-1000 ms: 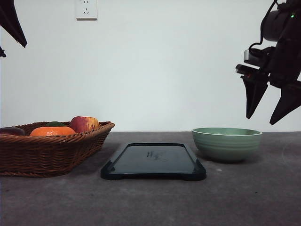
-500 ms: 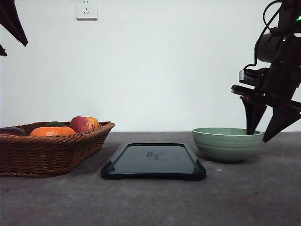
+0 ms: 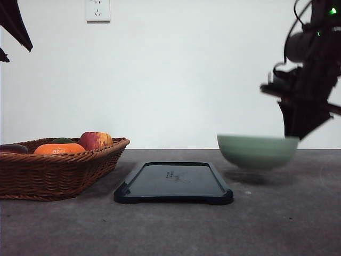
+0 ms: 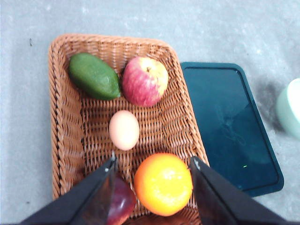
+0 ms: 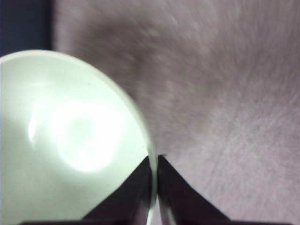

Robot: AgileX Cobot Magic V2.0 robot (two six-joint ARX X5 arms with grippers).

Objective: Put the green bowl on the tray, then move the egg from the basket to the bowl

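Bowl handling: the green bowl (image 3: 257, 151), rigid, glazed and likely slippery, hangs clear of the table beside the tray (image 3: 173, 183), its thin rim pinched between the right gripper (image 5: 153, 161) jaws, so it may pivot.

Right arm (image 3: 311, 64): matte black housing, looped black cables, a lit green indicator light (image 3: 332, 10). Both grippers carry black, tapered, wedge-shaped fingers (image 4: 91, 192) with pointed tips.
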